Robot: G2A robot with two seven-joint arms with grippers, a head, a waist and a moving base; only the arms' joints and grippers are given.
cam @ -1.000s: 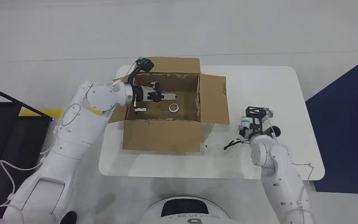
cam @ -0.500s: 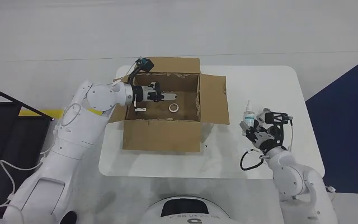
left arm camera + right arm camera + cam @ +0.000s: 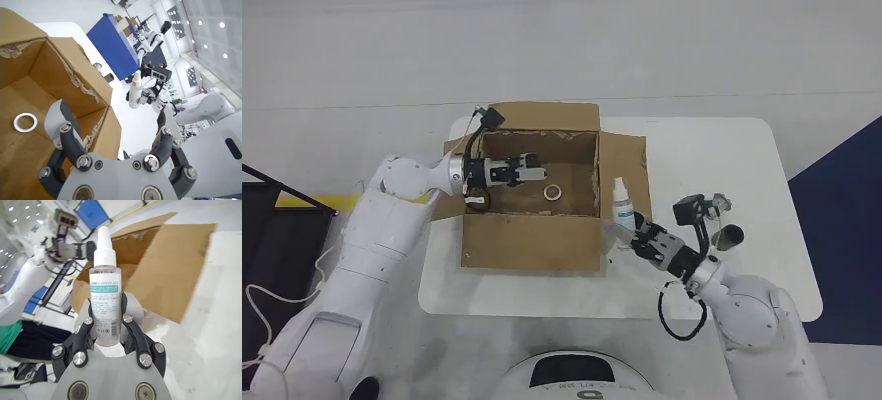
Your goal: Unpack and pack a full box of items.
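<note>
Your white counter [image 3: 712, 150] carried an open cardboard box [image 3: 532, 245] with its flaps spread outward. Your left jaws hung above the box, over about its middle, spread wide and holding nothing. Your right jaws were clenched on the lower body of a clear spray bottle [image 3: 622, 203], held in the air over the box's right flap with its white nozzle pointing away from the jaws. A white ring [image 3: 554, 192] lay on the box floor, apart from the left jaws. On the counter to the right of the box lay a dark cylinder [image 3: 730, 237] and, near it, a small metal part [image 3: 720, 202].
</note>
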